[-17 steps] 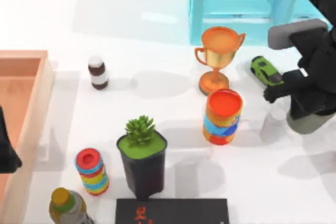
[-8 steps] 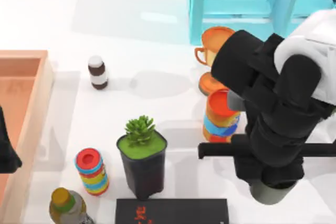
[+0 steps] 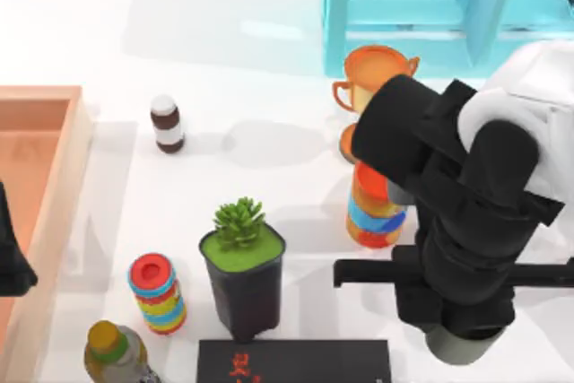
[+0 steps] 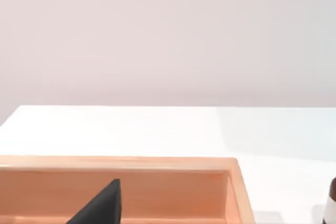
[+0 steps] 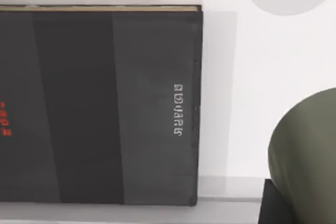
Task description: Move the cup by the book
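The right tool [image 5: 275, 203] is gripping the olive-grey cup [image 3: 462, 345] at the counter's [image 3: 269, 69] front edge. The cup is sitting just right of the black book [image 3: 294, 361], apart from it. Behind the arm, a striped can [image 3: 372, 217] and trophy [image 3: 368, 69] are standing. The left arm is idling over the wooden tray [image 3: 54, 186].

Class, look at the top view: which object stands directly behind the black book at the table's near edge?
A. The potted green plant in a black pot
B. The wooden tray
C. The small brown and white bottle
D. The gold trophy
A: the potted green plant stands right at the far edge of the book, closer to it than anything else on the table.
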Controlling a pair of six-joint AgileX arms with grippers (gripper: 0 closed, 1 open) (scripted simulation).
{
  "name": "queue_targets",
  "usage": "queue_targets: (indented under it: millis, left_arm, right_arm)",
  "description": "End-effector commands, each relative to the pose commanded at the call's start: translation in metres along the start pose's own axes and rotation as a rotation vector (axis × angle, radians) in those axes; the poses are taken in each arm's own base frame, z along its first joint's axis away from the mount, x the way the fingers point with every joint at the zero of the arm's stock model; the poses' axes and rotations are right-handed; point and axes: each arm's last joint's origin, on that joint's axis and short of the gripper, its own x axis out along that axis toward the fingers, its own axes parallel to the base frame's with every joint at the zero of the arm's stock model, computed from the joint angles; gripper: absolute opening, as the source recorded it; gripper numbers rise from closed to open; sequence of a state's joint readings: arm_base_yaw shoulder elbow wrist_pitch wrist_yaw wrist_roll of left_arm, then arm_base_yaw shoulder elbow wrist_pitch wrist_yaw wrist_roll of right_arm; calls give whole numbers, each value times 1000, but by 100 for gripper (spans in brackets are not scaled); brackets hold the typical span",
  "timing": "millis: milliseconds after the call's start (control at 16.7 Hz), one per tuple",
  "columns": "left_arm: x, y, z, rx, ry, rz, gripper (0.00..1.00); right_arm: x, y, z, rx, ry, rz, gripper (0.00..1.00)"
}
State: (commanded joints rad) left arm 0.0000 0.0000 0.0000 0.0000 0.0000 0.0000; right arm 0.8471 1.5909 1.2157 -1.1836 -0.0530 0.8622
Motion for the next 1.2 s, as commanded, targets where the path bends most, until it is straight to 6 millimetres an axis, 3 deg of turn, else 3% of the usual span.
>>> queue_targets:
  millis: [120,720,960,1200]
  left_arm:
    - [0,0,0,0,0,0,100]
    - [0,0,0,0,0,0,100]
    - [0,0,0,0,0,0,100]
    - [0,0,0,0,0,0,100]
  right_arm:
    - [4,-1,1,0,-1,1,0]
    - [63,-9,0,-4,-3,1,0]
    - [64,-9,-1,-4,-3,0,0]
    - [64,-9,-1,-4,-3,0,30]
